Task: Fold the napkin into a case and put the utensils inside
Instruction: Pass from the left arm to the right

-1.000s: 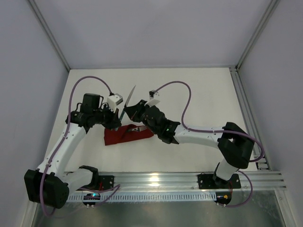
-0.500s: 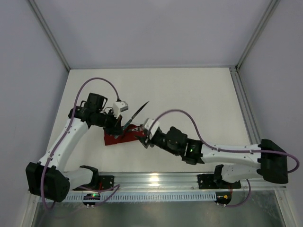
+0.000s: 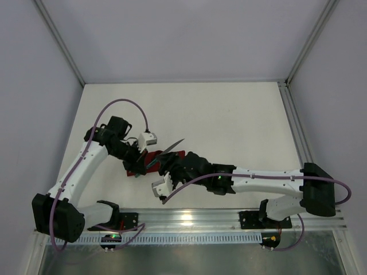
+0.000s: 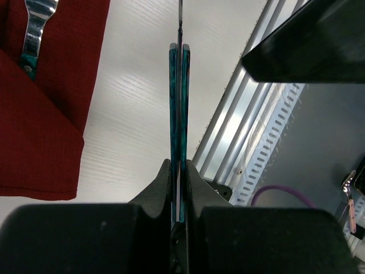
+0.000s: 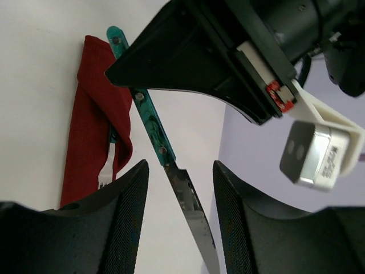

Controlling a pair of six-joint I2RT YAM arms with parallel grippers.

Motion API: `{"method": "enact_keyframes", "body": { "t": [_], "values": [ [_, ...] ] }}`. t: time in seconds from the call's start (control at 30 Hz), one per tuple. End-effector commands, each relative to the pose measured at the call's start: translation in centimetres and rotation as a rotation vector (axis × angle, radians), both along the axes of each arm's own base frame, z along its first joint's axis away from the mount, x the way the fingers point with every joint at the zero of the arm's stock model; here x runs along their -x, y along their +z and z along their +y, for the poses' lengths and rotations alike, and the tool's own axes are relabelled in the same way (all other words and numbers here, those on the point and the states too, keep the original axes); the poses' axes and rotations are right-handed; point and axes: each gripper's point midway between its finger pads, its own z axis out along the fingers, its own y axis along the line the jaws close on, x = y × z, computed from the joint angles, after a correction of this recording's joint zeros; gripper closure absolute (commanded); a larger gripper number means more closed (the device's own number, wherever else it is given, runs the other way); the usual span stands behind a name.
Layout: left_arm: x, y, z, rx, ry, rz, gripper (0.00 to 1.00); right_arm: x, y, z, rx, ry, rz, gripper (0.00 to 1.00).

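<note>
Left gripper first: I am pinching the knife by its slim teal handle, both pads pressing flat against it, with the handle running straight out ahead of my fingers and the blade beyond. I am holding it in the air, tilted, above the table. My right gripper is hanging spread, gripping nothing, and the knife's blade is showing through the gap between its fingers. Just beside the knife, the case is lying flat on the table as a narrow dark red fold. The fork is resting on it, handle tucked under a fold, silver head sticking out. Whether the knife is touching the cloth, I cannot tell. Farther off, the aluminium rail is running along the table's edge.
</note>
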Motion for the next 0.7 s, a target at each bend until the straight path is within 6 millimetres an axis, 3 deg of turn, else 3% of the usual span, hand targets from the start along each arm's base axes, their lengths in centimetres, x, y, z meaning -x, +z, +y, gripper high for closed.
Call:
{"method": "enact_keyframes", "body": {
  "t": [0.0, 0.2, 0.37, 0.67],
  "values": [
    [0.8, 1.3, -0.5, 0.044, -0.051, -0.014, 1.00, 0.3, 0.5, 2.0, 0.069, 0.104, -0.104, 0.48],
    [0.7, 1.5, -0.7, 0.055, -0.049, -0.021, 1.00, -0.4, -1.4, 3.3, 0.135, 0.102, -0.101, 0.61],
    [0.9, 1.5, -0.7, 0.063, -0.054, -0.018, 1.00, -1.7, -1.9, 3.2, 0.151, 0.046, -0.115, 0.61],
    [2.2, 2.8, -1.2, 0.125, -0.119, -0.026, 1.00, -3.5, -1.6, 2.8, 0.128, -0.031, -0.111, 0.86]
  ]
}}
